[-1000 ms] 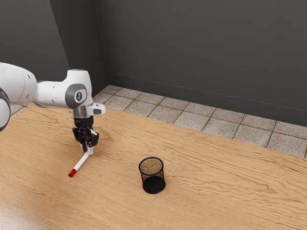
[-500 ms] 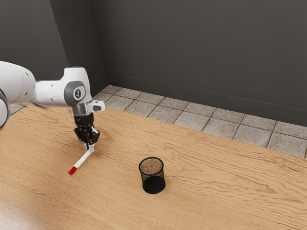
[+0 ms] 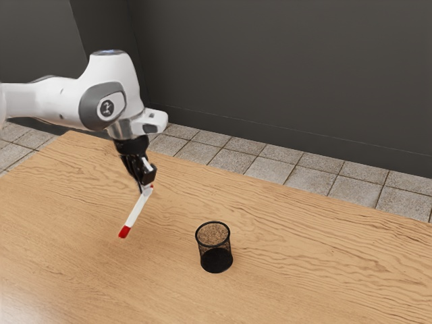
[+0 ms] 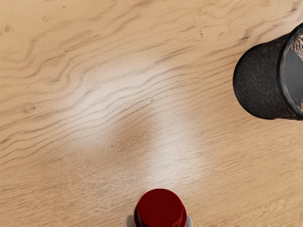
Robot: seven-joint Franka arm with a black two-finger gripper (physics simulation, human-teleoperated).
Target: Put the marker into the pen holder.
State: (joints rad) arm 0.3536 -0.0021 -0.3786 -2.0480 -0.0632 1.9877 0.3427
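Marker [image 3: 137, 210] is hanging tilted above the bench, its red lower end leaning to the exterior view's left, well apart from the pen holder. Fingers [image 3: 143, 183] are grasping it near the upper end, so you're swinging a long free length. Likely trouble: it's pivoting or slipping if you're accelerating hard or brushing anything. Pen holder [image 3: 212, 247] is standing upright, mouth open; you're risking the low end catching its rim if you're coming across too low or keeping that lean. A rim hit could be tipping or shoving the holder along the bench [image 3: 304, 270]. Releasing off-centre, you'd be dropping the marker outside, possibly rolling. Suggest you're straightening and centring before lowering.
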